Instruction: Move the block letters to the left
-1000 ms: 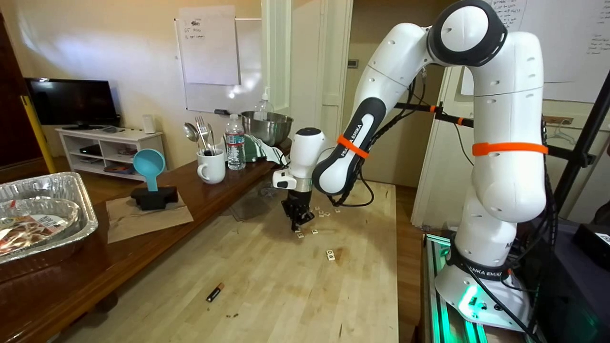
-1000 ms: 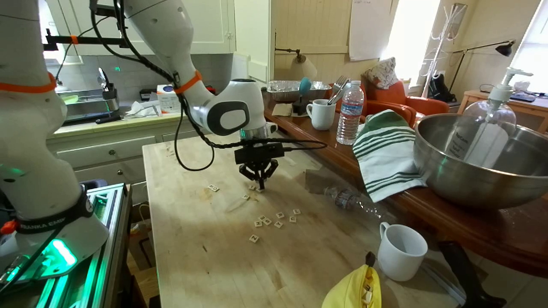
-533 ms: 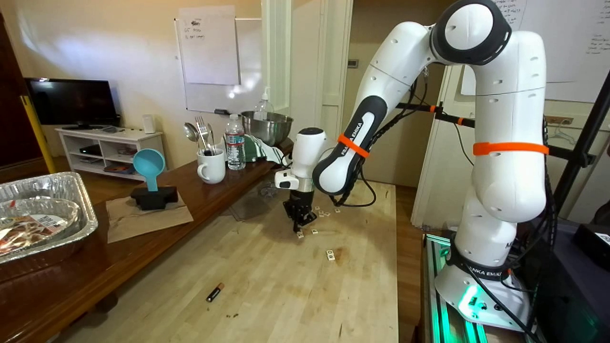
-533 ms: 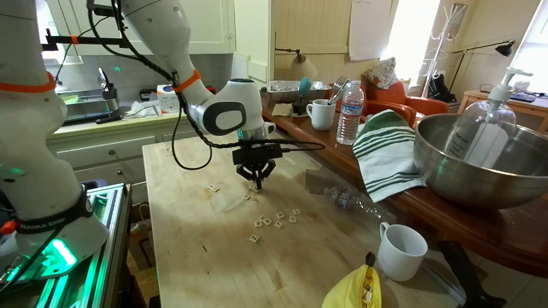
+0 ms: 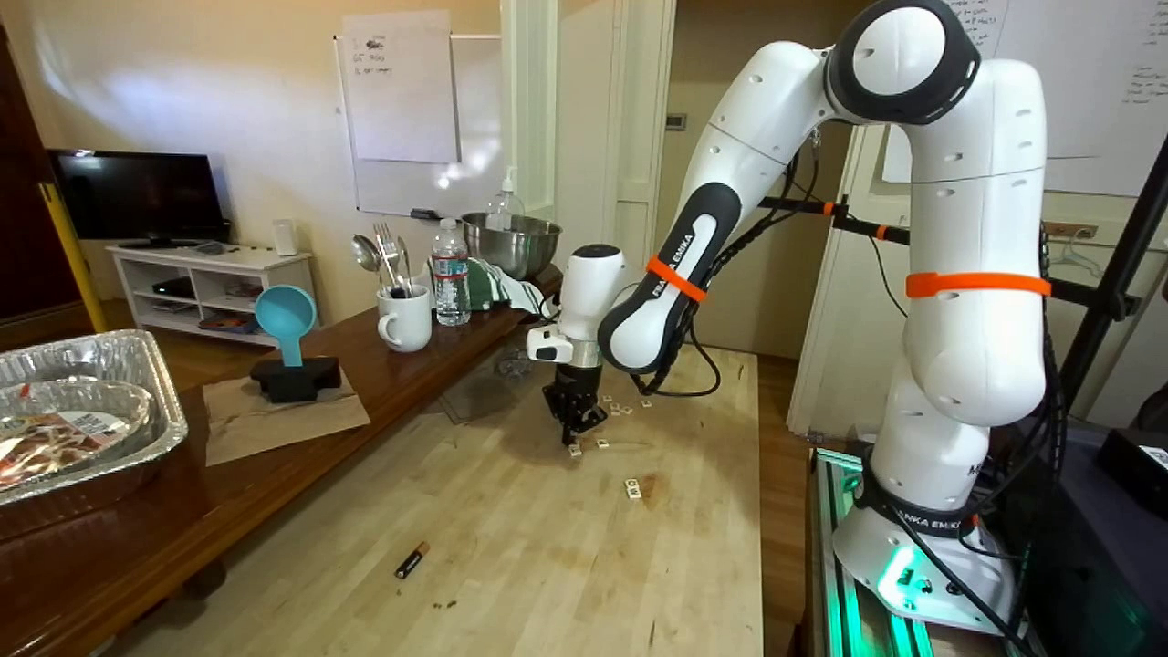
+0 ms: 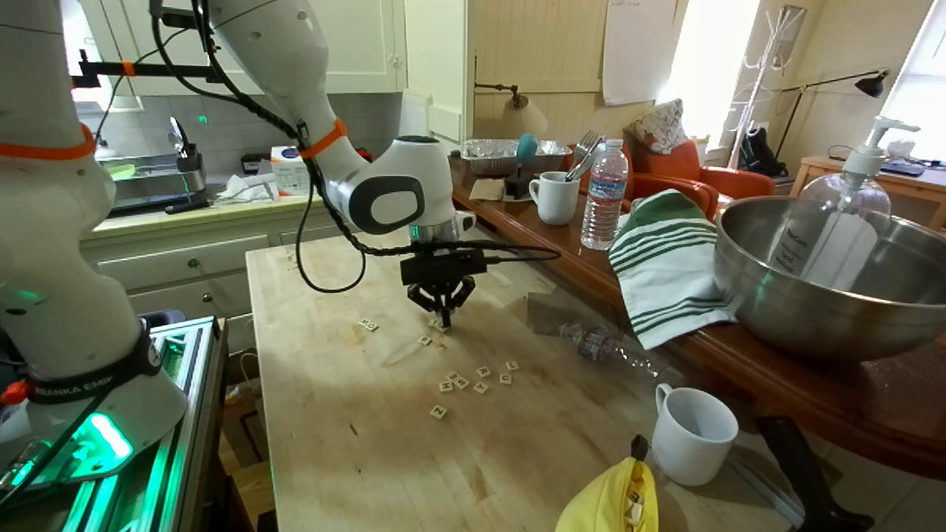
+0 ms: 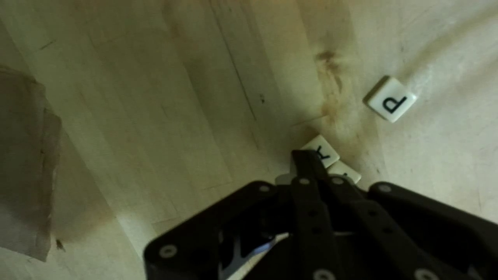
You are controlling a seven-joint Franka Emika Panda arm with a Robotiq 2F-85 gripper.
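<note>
In an exterior view, the leftmost letter tiles (image 6: 368,324) sit side by side, and I take their spot for the place where the rest should gather. Next comes a lone tile (image 6: 424,340), partway, likely due to join them. Then my gripper (image 6: 446,318): its jaws are together, nothing visible between them, presumably because tiles this small and flat are easier to slide than to pinch. Mostly further right lies a loose scatter of tiles (image 6: 480,387), which I judge to be waiting their turn.

In the wrist view, from the left, my fingertips (image 7: 303,157) cover part of the nearest tile (image 7: 323,151); whether they press its edge or only hang over it, I cannot tell. A neighbouring tile (image 7: 345,171) meets its lower right side, partly hidden by my fingers. To the upper right, apart from my jaws, lies the lone tile, marked P.
</note>
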